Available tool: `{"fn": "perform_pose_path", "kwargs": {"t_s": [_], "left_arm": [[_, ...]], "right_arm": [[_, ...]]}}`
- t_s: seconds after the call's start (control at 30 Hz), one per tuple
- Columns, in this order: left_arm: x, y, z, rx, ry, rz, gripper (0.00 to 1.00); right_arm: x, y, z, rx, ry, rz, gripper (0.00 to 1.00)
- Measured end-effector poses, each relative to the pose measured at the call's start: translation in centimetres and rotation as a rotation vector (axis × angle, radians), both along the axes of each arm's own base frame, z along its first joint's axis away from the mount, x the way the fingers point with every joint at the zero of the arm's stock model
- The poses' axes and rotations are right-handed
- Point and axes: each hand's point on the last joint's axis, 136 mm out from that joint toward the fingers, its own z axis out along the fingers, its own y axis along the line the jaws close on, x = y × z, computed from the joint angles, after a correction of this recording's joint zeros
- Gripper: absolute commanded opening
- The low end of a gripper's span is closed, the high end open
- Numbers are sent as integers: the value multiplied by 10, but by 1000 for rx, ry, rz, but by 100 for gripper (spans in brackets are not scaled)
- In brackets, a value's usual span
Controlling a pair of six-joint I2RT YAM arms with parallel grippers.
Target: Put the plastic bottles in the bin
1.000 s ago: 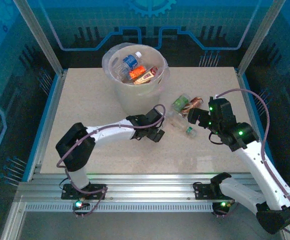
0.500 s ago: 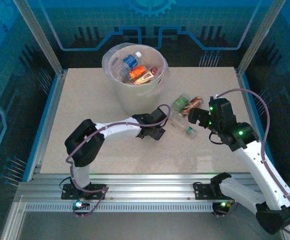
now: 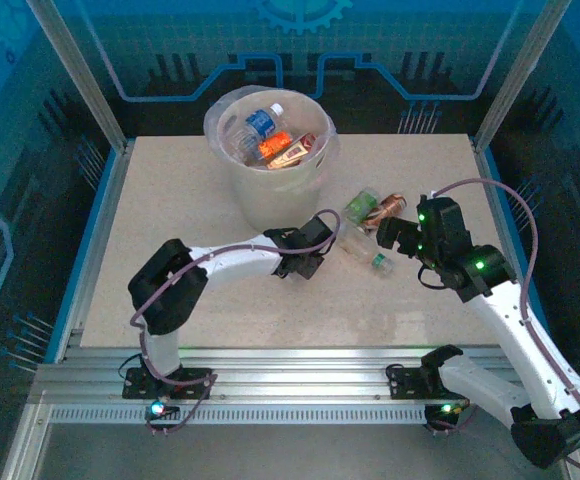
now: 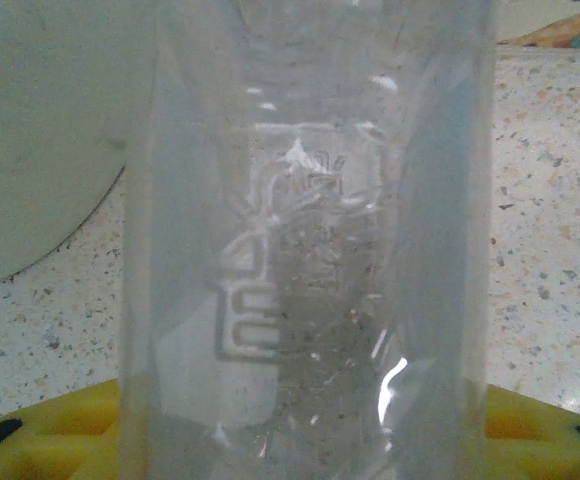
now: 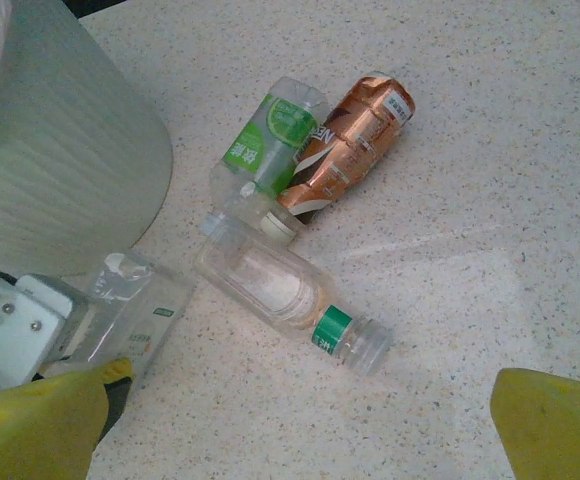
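My left gripper [image 3: 308, 258] sits just in front of the bin's foot, and its yellow fingers [image 4: 40, 425] are closed on the sides of a clear crushed plastic bottle [image 4: 305, 250]. This bottle also lies at the lower left of the right wrist view [image 5: 135, 310]. Three more plastic bottles lie on the table: a green-labelled one [image 5: 270, 135], a copper one [image 5: 355, 145] and a clear one with a green neck band [image 5: 280, 285]. My right gripper [image 5: 300, 385] hangs open above them with nothing in it. The bin [image 3: 215, 125] holds several bottles [image 3: 275, 148].
The bin's whitish wall [image 5: 60, 170] stands close to the left of the loose bottles. Bare speckled table [image 3: 170, 230] stretches to the left, with more of it in front. Metal frame posts [image 3: 80, 70] and blue edging ring the table.
My left arm has reached a little further right and its jaws have come together round the clear bottle. The right arm and the three loose bottles have stayed put.
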Motion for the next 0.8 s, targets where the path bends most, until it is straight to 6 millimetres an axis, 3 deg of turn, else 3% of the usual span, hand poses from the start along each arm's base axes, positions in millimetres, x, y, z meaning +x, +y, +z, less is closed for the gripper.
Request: {"fn": "perform_pose_path", "kwargs": {"t_s": [0.17, 0.43, 0.63, 0.8], "left_arm": [[-16, -13, 26, -33, -31, -52, 42], [-60, -57, 102, -188, -114, -232, 41], [-64, -61, 186, -338, -248, -281, 39], [-60, -58, 270, -418, -428, -328, 40]], "right_arm": [[-1, 0, 2, 2, -6, 0, 100], [-3, -4, 7, 4, -27, -9, 100], [-7, -10, 12, 0, -56, -30, 100], [-9, -13, 12, -3, -62, -36, 100]]}}
